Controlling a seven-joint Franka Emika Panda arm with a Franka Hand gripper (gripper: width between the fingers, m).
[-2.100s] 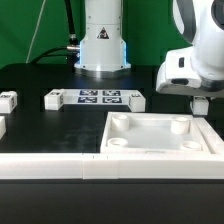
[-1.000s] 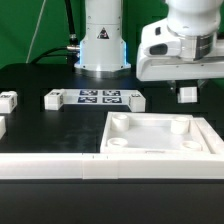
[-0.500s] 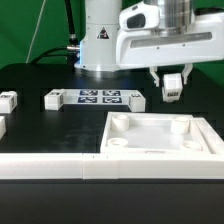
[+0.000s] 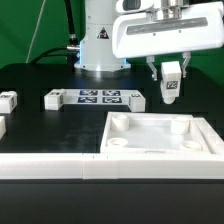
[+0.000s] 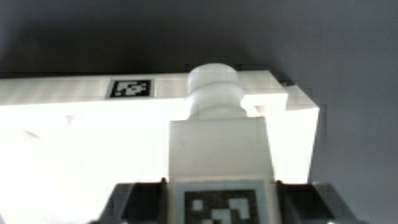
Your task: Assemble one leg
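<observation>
My gripper (image 4: 170, 78) is shut on the leg (image 4: 170, 86), a small white block with a black-and-white tag on its face. It holds the leg in the air above the far right corner of the large white square panel (image 4: 150, 140). In the wrist view the leg (image 5: 217, 140) reaches from between my dark fingers (image 5: 143, 203) out over the white panel (image 5: 71, 115). Its rounded end lies over the panel's edge. The gripper (image 5: 222, 208) clamps the leg at its tagged end.
The marker board (image 4: 97, 97) lies behind the panel. Small white blocks sit beside it (image 4: 54, 98) (image 4: 137, 100) and at the exterior view's left (image 4: 8, 100). A white rail (image 4: 50, 165) runs along the front. The robot base (image 4: 102, 40) stands at the back.
The gripper has carried the leg up from the table at the exterior view's right and moved leftward. It now hangs higher, over the panel's far right corner.
</observation>
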